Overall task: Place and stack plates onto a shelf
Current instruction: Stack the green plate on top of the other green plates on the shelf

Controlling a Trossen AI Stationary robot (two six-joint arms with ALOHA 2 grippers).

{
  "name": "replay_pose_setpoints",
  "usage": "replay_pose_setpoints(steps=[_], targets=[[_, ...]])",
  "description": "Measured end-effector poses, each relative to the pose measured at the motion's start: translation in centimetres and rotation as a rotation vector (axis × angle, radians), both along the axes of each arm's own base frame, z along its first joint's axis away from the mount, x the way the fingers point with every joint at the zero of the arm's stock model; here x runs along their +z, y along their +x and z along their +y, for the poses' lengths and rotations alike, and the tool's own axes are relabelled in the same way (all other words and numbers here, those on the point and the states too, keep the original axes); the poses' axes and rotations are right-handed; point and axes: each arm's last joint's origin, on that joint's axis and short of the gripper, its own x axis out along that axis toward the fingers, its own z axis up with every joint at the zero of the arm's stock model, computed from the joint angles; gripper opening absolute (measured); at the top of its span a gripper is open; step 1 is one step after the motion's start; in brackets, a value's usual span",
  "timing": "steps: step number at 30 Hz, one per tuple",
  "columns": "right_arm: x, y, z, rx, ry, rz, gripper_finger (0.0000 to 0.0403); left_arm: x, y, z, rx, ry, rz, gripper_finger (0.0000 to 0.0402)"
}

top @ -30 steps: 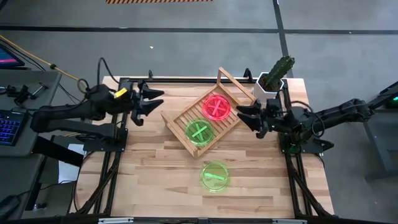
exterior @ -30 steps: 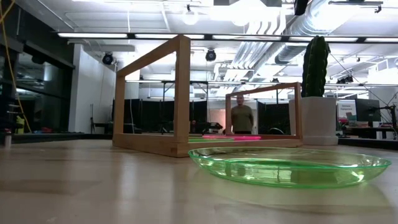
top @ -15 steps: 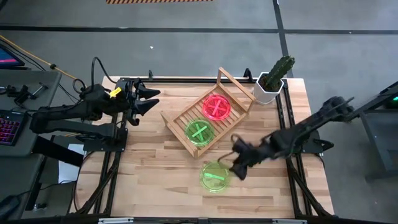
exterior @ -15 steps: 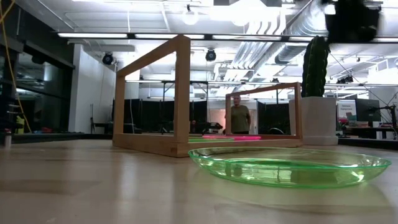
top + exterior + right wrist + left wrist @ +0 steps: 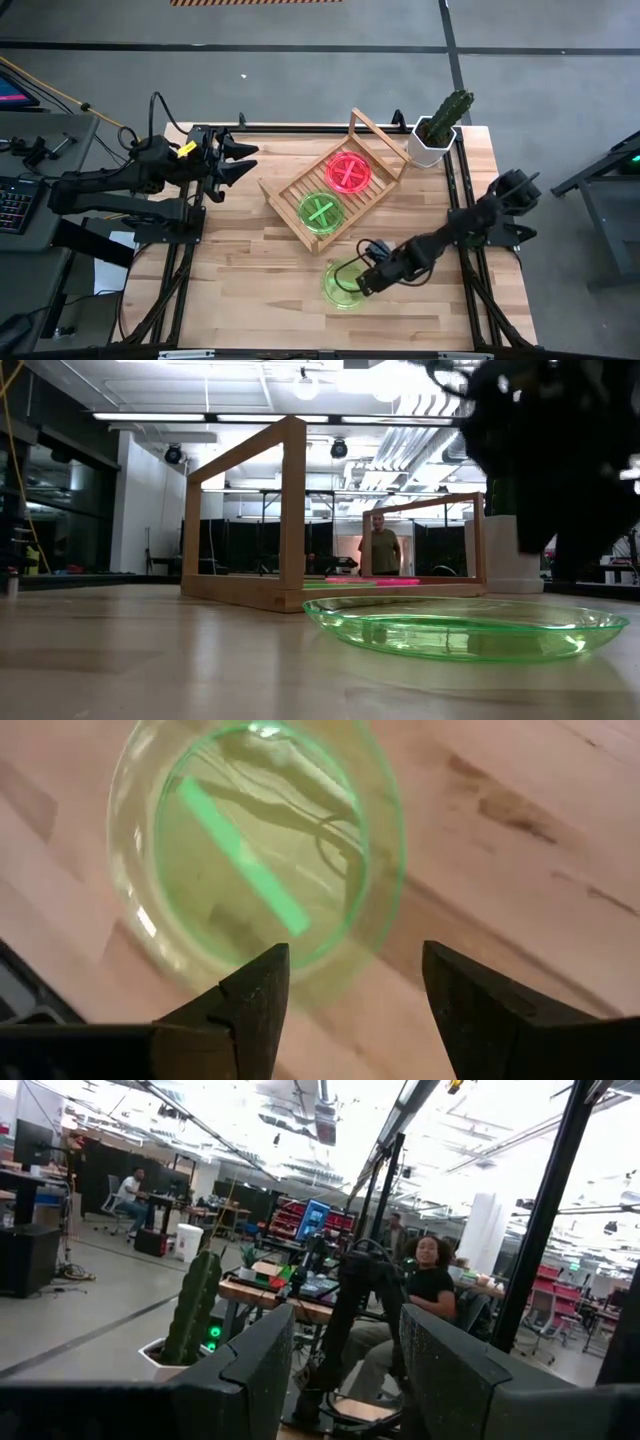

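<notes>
The right gripper point(image 5: 362, 281) has swung out from beside the rack and is now low over the table's near side, right at the edge of the loose green plate point(image 5: 345, 283). A second ago it was parked by the cactus pot point(image 5: 432, 140); now the right wrist view looks straight down on that plate point(image 5: 258, 850), the two dark fingers point(image 5: 250, 995) spread apart with nothing between them yet. In the low view the arm is a dark mass just above the plate's rim point(image 5: 470, 622), not clearly touching.

The plate hasn't budged; it lies flat on the bare wood, just near of the wooden rack point(image 5: 282, 201). On the rack, a pink-red plate point(image 5: 348, 172) sits toward the far end and a green plate point(image 5: 321, 212) toward the near end, side by side.

So I'd say the pick is about to start: close on the rim, lift, carry it over to stack. The left gripper point(image 5: 235, 160) waits at the far left, fingers apart.
</notes>
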Motion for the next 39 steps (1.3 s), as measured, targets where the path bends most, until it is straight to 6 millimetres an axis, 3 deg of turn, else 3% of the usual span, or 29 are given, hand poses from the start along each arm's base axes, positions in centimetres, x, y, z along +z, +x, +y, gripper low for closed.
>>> replay_pose_setpoints(steps=[5,9,12,22,28,32,37,39], targets=[[-2.1,-1.7,-1.4,-0.068,0.095,-0.099,0.021,0.0,0.0,0.0,-0.003,0.01,0.001,0.0172],[-1.7,-2.5,-1.8,-0.084,0.174,-0.234,0.021,0.0,0.0,0.0,-0.004,0.01,0.001,0.0172],[-2.3,-3.0,-2.1,-0.084,0.151,-0.199,0.021,0.0,0.0,0.0,-0.003,0.009,0.001,0.0172],[-5.1,-1.8,-1.5,-0.113,0.125,-0.197,0.021,-0.1,0.0,0.0,0.001,-0.009,0.005,0.0172],[-5.6,-1.8,-1.6,-0.16,0.115,-0.181,0.0205,-0.1,0.0,0.1,0.017,-0.014,0.005,0.0172],[-5.9,-2.1,-1.8,-0.179,0.096,-0.137,0.0152,-0.1,0.0,0.1,0.037,-0.019,0.005,0.0172],[-6.2,-2.5,-1.9,-0.171,0.073,-0.103,0.002,-0.1,0.0,0.1,0.048,0.012,0.009,0.0172],[-5.9,-2.6,-2.0,-0.153,0.078,-0.108,0.0016,-0.1,0.0,0.2,0.049,0.013,0.009,0.0172]])
